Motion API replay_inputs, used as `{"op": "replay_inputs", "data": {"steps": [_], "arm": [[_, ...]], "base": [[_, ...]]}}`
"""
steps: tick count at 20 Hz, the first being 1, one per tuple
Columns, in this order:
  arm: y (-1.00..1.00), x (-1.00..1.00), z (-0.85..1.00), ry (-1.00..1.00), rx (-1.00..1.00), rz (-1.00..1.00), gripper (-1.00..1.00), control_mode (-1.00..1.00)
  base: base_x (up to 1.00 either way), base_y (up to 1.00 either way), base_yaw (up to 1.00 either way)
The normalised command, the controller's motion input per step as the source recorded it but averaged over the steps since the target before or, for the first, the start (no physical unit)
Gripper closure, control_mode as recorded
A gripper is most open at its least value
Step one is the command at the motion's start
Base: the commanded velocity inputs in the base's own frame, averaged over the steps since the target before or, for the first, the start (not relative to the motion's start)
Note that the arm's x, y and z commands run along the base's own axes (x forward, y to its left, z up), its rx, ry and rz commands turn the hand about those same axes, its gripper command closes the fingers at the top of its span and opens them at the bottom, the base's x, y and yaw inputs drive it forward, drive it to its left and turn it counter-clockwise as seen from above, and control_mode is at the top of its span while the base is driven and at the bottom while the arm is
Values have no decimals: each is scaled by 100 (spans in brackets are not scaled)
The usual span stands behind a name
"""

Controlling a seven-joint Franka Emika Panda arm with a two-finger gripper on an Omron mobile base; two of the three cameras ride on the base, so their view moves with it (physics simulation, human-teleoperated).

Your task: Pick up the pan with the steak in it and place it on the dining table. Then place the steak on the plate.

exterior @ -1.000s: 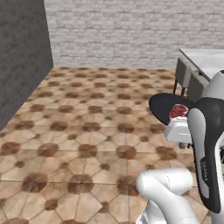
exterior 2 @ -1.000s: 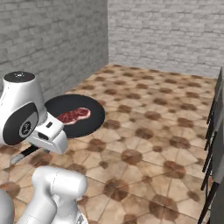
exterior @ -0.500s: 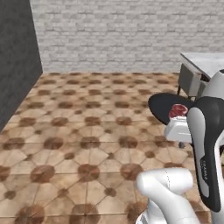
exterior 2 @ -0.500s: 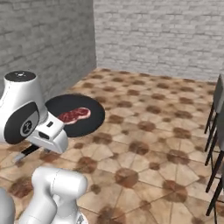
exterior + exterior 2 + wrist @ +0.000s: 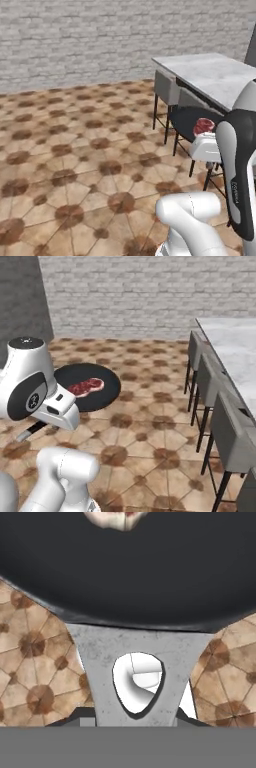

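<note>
A floor [image 5: 75, 150] of brown patterned tiles spreads across the room to a pale brick wall [image 5: 100, 40]. On the right stands the long counter [image 5: 220, 75] with its white, grey-veined marble top, the visible part of the top bare. Grey chairs [image 5: 225, 431] on thin dark legs stand on the floor in a row, tucked close along the counter's near edge.

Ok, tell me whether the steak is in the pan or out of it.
In. The steak lies flat on the black floor of the pan, inside its rim, while the pan is carried above the tiled floor.
</note>
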Motion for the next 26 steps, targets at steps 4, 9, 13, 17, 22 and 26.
{"op": "replay_inputs", "data": {"steps": [4,9,13,17,22,26], "arm": [[0,0,0,0,0,0,100,100],[0,0,0,0,0,0,100,100],[0,0,0,0,0,0,100,100],[0,0,0,0,0,0,100,100],[0,0,0,0,0,0,100,100],[0,0,0,0,0,0,100,100]], "base": [[0,0,-50],[0,0,-50],[0,0,-50],[0,0,-50],[0,0,-50],[0,0,-50]]}}
